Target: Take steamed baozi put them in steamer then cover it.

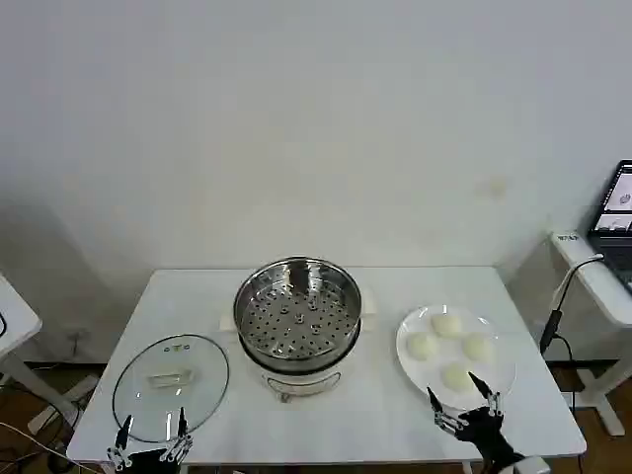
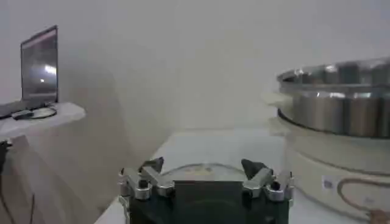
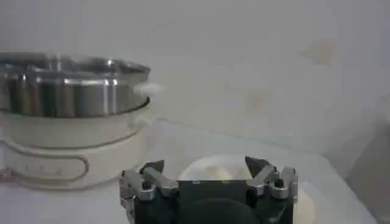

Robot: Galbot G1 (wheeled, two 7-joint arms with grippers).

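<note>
The steamer point(image 1: 296, 316), a shiny steel pot with a perforated floor on a white base, stands uncovered at the table's middle with nothing in it. Several cream-white steamed baozi point(image 1: 446, 324) lie on a white plate point(image 1: 406, 343) to its right. My right gripper point(image 1: 452, 387) hangs open over the plate's near edge, close to the nearest bun point(image 1: 455, 376). Its wrist view shows the open right gripper point(image 3: 206, 164), the plate point(image 3: 190, 172) beyond and the steamer point(image 3: 67, 85). My left gripper point(image 1: 154, 420) is open at the near edge of the glass lid point(image 1: 170, 383); the left gripper point(image 2: 203, 165) faces the lid point(image 2: 195, 169).
The white table point(image 1: 395, 296) ends just in front of both grippers. A side table with a laptop point(image 1: 617, 212) stands at the far right, with a cable hanging from it. Another white table edge point(image 1: 15, 316) shows at the left.
</note>
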